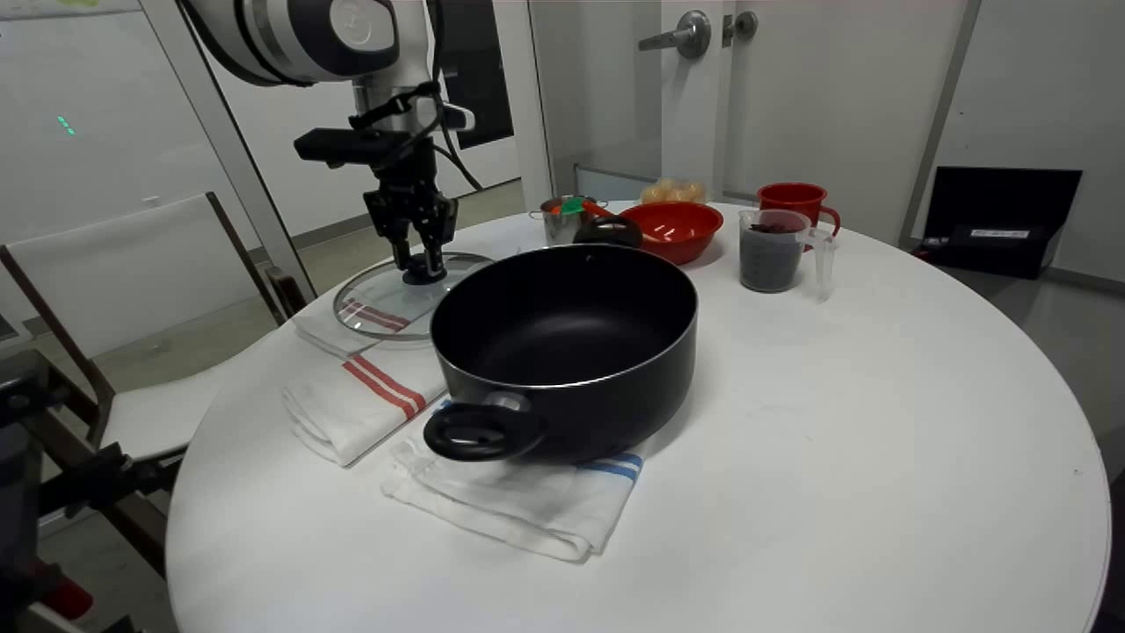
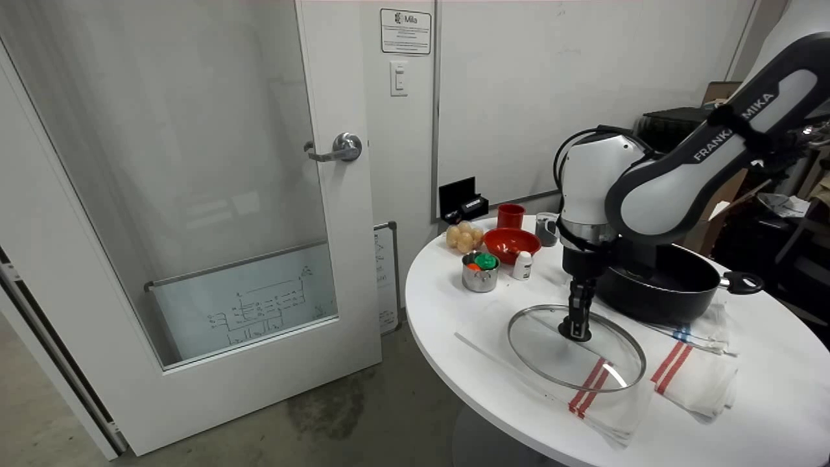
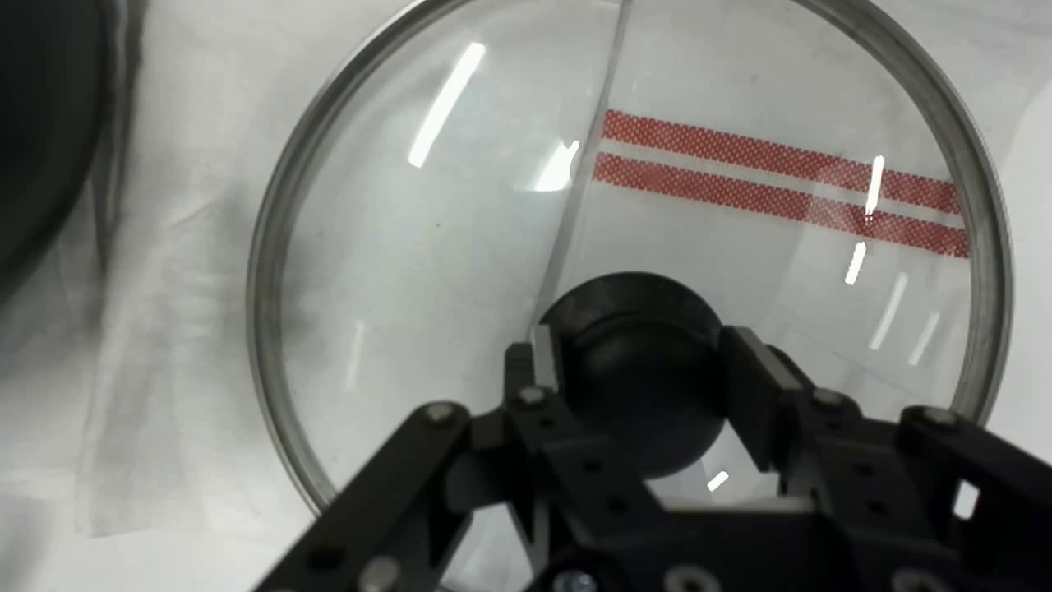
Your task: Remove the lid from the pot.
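Observation:
The glass lid (image 1: pixel 373 294) is off to the side of the black pot (image 1: pixel 615 387), over a folded towel with red stripes. It also shows in an exterior view (image 2: pixel 545 353) and in the wrist view (image 3: pixel 436 247). My gripper (image 1: pixel 420 261) points down at the lid's black knob. In the wrist view my gripper (image 3: pixel 639 358) has a finger against each side of the knob. Whether the lid rests on the towel or hangs slightly above it, I cannot tell. The pot is uncovered and its bare inside shows; it also stands in an exterior view (image 2: pixel 661 295).
Folded white towels (image 1: pixel 369 396) (image 1: pixel 527 501) lie beside and under the pot. A red bowl (image 1: pixel 675 230), a grey measuring cup (image 1: pixel 769 259), a red mug (image 1: pixel 794 200) and a metal cup (image 2: pixel 480 279) stand on the round white table (image 1: pixel 835 457). A small white bottle (image 2: pixel 522 266) stands near the bowl.

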You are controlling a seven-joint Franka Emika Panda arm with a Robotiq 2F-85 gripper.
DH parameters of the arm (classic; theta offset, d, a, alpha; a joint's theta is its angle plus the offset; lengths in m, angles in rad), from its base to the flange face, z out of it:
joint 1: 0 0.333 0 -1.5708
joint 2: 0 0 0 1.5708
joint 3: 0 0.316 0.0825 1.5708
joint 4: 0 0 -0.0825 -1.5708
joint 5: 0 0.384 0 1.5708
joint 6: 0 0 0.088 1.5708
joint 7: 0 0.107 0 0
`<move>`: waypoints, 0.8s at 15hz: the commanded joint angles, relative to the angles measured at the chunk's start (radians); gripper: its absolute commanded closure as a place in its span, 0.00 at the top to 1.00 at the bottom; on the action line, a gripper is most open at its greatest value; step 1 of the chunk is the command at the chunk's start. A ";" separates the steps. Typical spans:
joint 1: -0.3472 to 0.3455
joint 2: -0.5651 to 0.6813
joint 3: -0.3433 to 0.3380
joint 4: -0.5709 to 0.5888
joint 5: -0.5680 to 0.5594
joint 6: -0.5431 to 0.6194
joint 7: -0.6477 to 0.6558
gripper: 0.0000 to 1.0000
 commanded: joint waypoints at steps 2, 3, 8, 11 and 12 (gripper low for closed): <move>0.003 -0.023 -0.013 -0.045 -0.036 0.041 -0.016 0.25; 0.006 -0.023 -0.017 -0.049 -0.044 0.044 -0.014 0.25; 0.011 -0.023 -0.024 -0.061 -0.074 0.055 -0.008 0.25; 0.010 -0.025 -0.023 -0.061 -0.078 0.054 -0.006 0.76; 0.010 -0.026 -0.024 -0.063 -0.079 0.054 -0.005 0.82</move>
